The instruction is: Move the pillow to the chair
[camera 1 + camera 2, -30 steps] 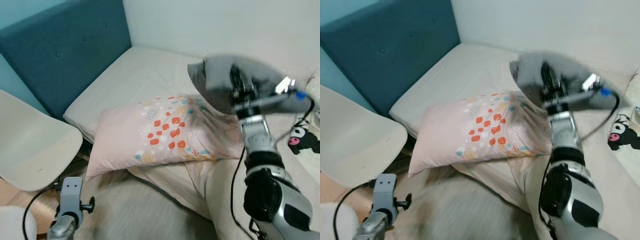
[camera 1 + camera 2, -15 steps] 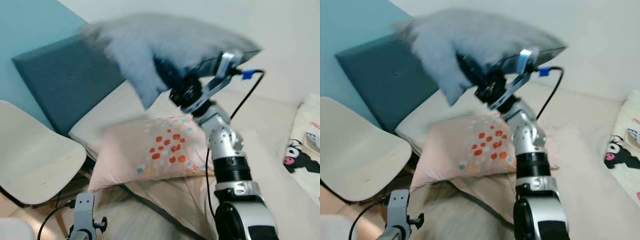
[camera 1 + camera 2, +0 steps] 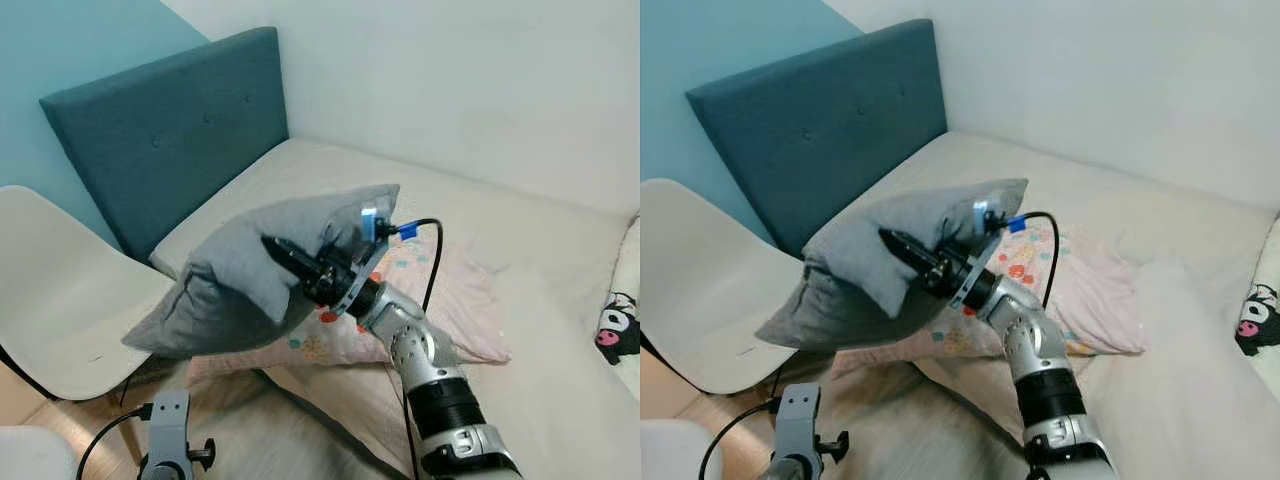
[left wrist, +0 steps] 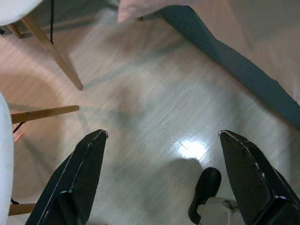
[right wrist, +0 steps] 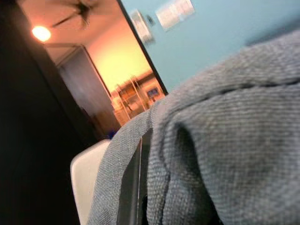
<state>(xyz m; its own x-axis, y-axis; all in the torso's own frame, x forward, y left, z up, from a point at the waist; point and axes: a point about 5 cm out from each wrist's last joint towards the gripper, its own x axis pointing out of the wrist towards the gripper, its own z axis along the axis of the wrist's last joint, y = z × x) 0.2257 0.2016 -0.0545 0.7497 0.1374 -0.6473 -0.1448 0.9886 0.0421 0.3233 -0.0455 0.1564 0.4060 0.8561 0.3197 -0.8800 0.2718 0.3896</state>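
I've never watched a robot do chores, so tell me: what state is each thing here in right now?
Grey pillow: held up in the air, partway between bed and chair.
Right pincer: shut on the grey pillow.
Left pincer: open, holding nothing, hanging over the floor.
Pink pillow: lying flat on the bed.
Chair: seat bare.

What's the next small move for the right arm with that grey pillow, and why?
Probably carry it further toward the robot's left. The right gripper is shut on the grey pillow, which hangs in the air above the bed edge, not yet over the white chair. The seat looks bare.
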